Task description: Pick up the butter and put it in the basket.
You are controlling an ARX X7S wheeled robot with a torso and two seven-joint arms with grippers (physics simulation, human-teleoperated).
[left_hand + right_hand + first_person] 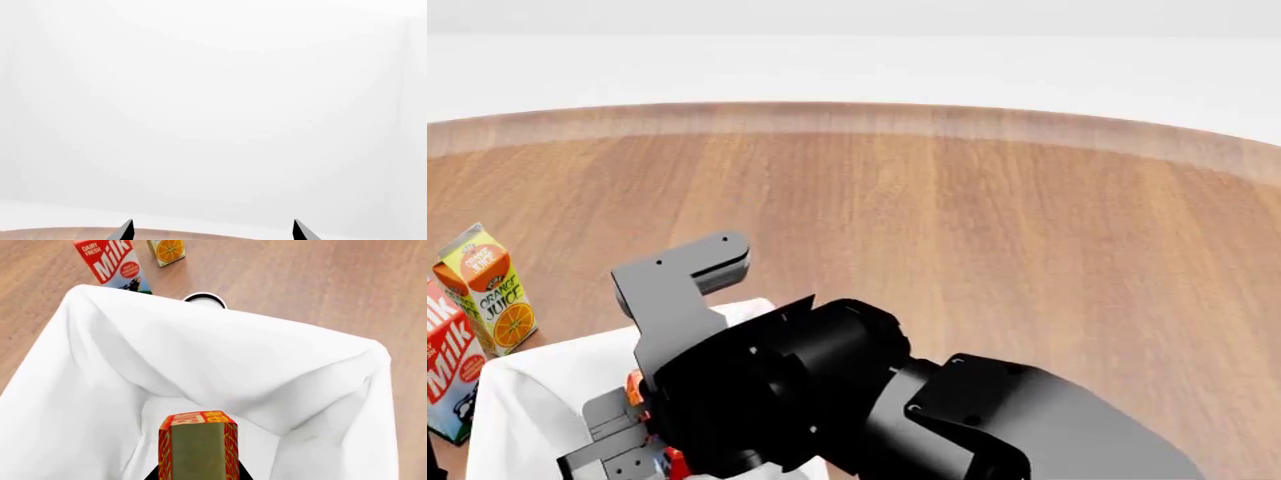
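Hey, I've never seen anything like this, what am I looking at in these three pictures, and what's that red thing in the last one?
This is a simulated two-armed robot at a wooden table. One picture comes from a camera on its head, looking down. The big black shape there is its right arm, reaching over the basket, which is lined with white cloth. Beside the basket stand an orange juice carton and a milk carton.

Another picture comes from a camera on the right arm's wrist, looking down into the basket. The red thing is the butter, a small box held by the right gripper above the liner.

The nearly blank picture is the left wrist's camera: only the left gripper, its two black fingertips apart, and a strip of table.
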